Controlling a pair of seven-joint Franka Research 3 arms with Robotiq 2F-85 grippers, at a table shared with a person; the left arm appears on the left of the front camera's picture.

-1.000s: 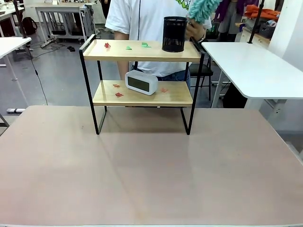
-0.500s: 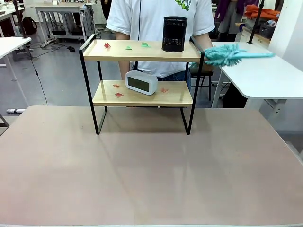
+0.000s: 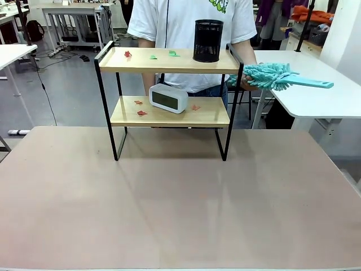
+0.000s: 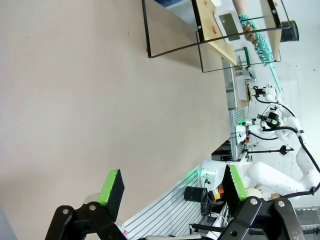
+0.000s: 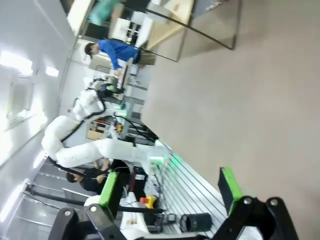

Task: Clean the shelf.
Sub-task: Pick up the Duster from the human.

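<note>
Nothing here can actually be read. The clock on the lower board of the shelf shows a dark display, and any digits on it are too faint to make out. The green print on the person's white shirt is cut off by the top edge of the front view, so what remains cannot be read as letters.
</note>
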